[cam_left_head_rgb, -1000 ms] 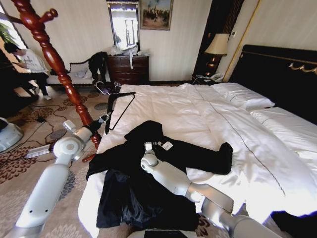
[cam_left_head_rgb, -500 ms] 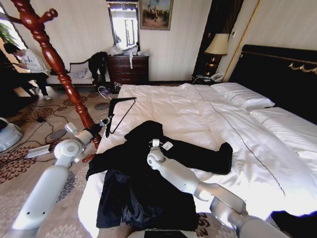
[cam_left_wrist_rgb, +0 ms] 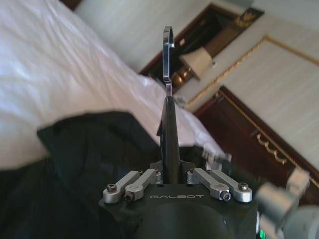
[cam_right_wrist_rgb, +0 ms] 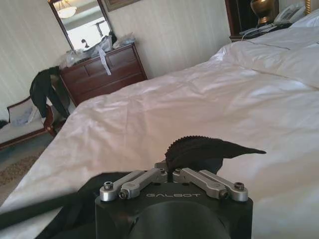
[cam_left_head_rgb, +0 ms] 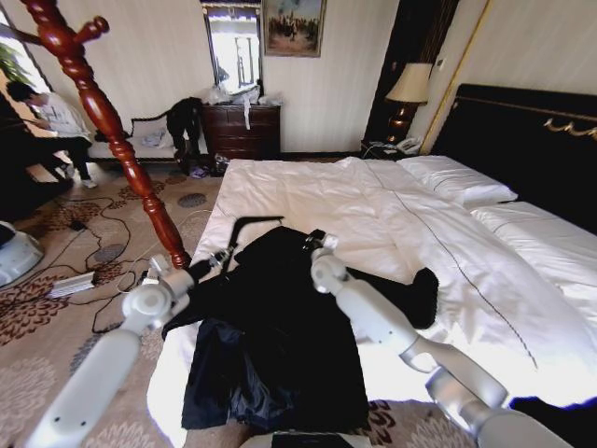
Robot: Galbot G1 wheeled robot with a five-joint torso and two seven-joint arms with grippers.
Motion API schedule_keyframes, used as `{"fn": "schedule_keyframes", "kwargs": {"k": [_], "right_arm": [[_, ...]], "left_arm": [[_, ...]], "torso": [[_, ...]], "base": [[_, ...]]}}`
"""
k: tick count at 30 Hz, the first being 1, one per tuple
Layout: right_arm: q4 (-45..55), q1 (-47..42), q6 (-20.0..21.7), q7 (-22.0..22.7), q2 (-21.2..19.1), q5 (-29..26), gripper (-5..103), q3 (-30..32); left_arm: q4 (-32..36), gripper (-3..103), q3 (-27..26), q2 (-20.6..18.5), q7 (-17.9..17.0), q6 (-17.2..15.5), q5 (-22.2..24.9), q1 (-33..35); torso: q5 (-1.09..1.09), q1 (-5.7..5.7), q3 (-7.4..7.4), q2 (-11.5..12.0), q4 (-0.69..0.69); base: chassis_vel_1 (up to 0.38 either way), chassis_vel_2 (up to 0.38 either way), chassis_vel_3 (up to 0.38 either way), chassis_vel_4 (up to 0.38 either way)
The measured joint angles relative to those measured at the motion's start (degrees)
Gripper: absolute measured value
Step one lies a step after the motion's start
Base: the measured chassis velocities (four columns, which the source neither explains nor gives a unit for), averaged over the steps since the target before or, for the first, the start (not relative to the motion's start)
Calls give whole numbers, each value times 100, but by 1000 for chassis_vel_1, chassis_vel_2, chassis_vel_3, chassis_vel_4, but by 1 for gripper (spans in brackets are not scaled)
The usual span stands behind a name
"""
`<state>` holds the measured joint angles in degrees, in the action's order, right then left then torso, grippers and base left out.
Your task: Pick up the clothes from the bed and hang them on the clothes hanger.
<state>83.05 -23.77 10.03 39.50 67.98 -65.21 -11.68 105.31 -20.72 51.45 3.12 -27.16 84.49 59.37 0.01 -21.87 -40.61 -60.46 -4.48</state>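
Right tool [cam_right_wrist_rgb: 173, 173] pinches the coat [cam_left_head_rgb: 280, 327] collar edge; left tool [cam_left_wrist_rgb: 172, 175] clamps a black hanger [cam_left_wrist_rgb: 168, 124] just beside, over the bed [cam_left_head_rgb: 308, 201].

Both arms reach forward, left end effector [cam_left_head_rgb: 224, 256] and right end effector [cam_left_head_rgb: 317, 241] clamped.

black coat [cam_left_head_rgb: 280, 345], white bed [cam_left_head_rgb: 401, 233], reddish-brown coat stand [cam_left_head_rgb: 107, 121]

One black coat [cam_left_head_rgb: 280, 327] lies on the one bed [cam_left_head_rgb: 308, 191]. Two pillows [cam_left_head_rgb: 457, 179] sit at its headboard end. One wooden coat stand [cam_left_head_rgb: 107, 121] rises beside the bed, one lamp [cam_left_head_rgb: 408, 86] beyond it. Two claws: left [cam_left_head_rgb: 224, 254], right [cam_left_head_rgb: 315, 239].
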Motion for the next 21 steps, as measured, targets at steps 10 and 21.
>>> {"fn": "schedule_keyframes", "kwargs": {"k": [10, 21], "right_arm": [[-207, -10, -168, -527, 34, 218, 0, 295], [-157, -232, -255, -688, 6, 391, 0, 286]], "left_arm": [[268, 17, 283, 173, 363, -123, -43, 667], [167, 17, 644, 392, 559, -256, -130, 892]], "torso": [[0, 0, 0, 0, 3], [-1, 0, 0, 0, 3]], "base": [[0, 0, 0, 0], [0, 0, 0, 0]]}}
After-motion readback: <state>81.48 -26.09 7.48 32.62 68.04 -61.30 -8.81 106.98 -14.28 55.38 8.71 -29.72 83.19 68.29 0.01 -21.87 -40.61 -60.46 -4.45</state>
